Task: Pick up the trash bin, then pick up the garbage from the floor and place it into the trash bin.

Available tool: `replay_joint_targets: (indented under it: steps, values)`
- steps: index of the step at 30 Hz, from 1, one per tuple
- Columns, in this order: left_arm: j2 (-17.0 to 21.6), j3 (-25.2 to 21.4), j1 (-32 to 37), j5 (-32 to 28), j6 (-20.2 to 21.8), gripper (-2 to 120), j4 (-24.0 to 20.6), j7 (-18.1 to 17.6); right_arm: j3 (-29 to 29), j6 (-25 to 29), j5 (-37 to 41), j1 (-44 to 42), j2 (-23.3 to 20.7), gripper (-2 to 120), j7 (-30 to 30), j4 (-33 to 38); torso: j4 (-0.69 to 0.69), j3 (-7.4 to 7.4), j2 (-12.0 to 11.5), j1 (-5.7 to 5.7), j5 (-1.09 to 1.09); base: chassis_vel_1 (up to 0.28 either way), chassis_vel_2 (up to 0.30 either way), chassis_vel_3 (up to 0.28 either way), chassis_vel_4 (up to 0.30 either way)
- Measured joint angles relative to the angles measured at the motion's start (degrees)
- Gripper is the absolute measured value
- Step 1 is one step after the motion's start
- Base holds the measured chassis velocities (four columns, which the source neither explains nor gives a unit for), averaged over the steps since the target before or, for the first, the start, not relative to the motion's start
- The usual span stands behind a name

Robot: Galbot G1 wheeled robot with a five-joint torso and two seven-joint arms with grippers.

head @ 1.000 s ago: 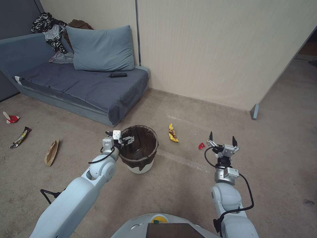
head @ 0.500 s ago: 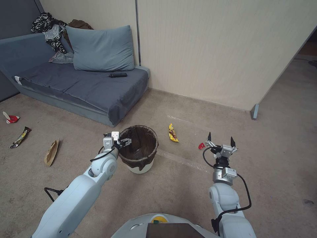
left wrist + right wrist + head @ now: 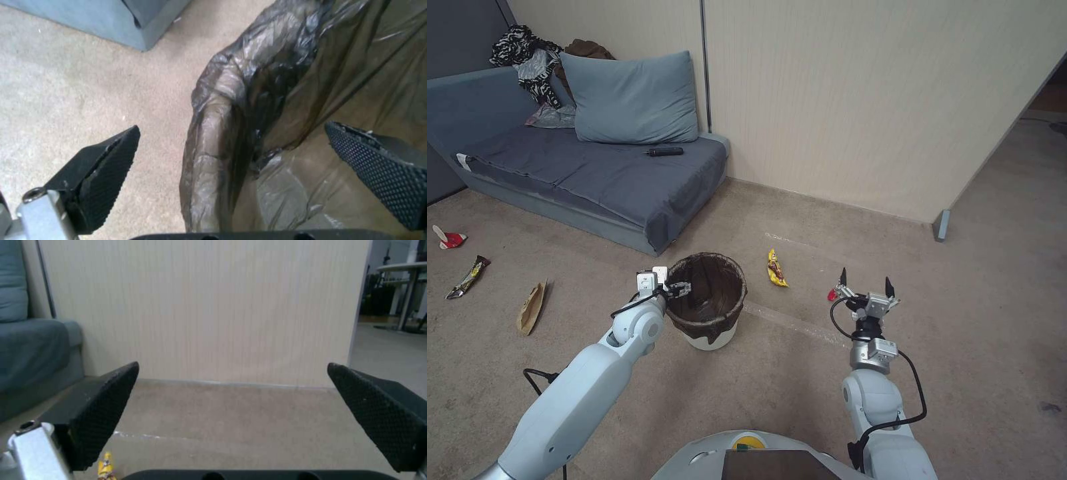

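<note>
the trash bin [image 3: 708, 300] stands on the floor [image 3: 774, 380] before a grey sofa [image 3: 594, 173], with a yellow wrapper [image 3: 776, 269], its print unreadable, and a red scrap [image 3: 832, 294] lying to its right. the left gripper [image 3: 675, 289], spread wide, straddles the bin's bagged rim, one finger seemingly inside. the right gripper [image 3: 864, 285], also wide and empty, has drifted left toward the scrap.

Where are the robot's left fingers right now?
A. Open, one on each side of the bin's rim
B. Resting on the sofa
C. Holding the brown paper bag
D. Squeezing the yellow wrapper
A. The left gripper is open with the bagged rim of the trash bin between its fingers, one outside over the floor and one inside the bin.
</note>
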Motion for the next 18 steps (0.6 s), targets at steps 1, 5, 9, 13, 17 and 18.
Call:
replay_joint_targets:
  steps: [1, 5, 9, 13, 17, 18]
  values:
    - [0.0, 0.0, 0.0, 0.0, 0.0, 100, 0.0, 0.0, 0.0, 0.0, 0.0, 0.0, 0.0, 100, 0.0, 0.0, 0.0, 0.0, 0.0, 0.0, 0.0, 0.0, 0.0, 0.0, 0.0]
    - [-0.2, 0.59, -1.06, -1.04, 0.39, 100, 1.4, -0.27, 0.0, 0.11, -0.01, 0.29, -0.03, 100, 0.01, -0.34, -0.01, 0.0, 0.0, 0.0, 0.0, 0.0, 0.0, 0.0, 0.0]
    - [-0.35, 0.7, -1.44, -1.3, 0.47, 100, 1.99, -0.42, 0.0, 0.13, -0.01, 0.38, -0.05, 100, 0.01, -0.42, 0.0, 0.0, 0.0, 0.0, 0.0, 0.0, 0.0, 0.0, 0.0]
    - [-0.58, 0.74, -1.84, -1.52, 0.57, 100, 2.71, -0.51, 0.0, 0.18, -0.01, 0.47, -0.09, 100, 0.01, -0.54, 0.0, 0.0, 0.0, 0.0, 0.0, 0.0, 0.0, 0.0, 0.0]
    - [-0.71, 0.75, -2.07, -1.68, 0.61, 100, 3.08, -0.53, 0.01, 0.23, -0.01, 0.48, -0.07, 100, 0.02, -0.66, -0.01, 0.0, 0.0, 0.0, 0.0, 0.0, 0.0, 0.0, 0.0]
    - [-0.71, 0.75, -2.07, -1.68, 0.61, 100, 3.08, -0.53, 0.01, 0.23, -0.01, 0.48, -0.07, 100, 0.02, -0.66, -0.01, 0.0, 0.0, 0.0, 0.0, 0.0, 0.0, 0.0, 0.0]
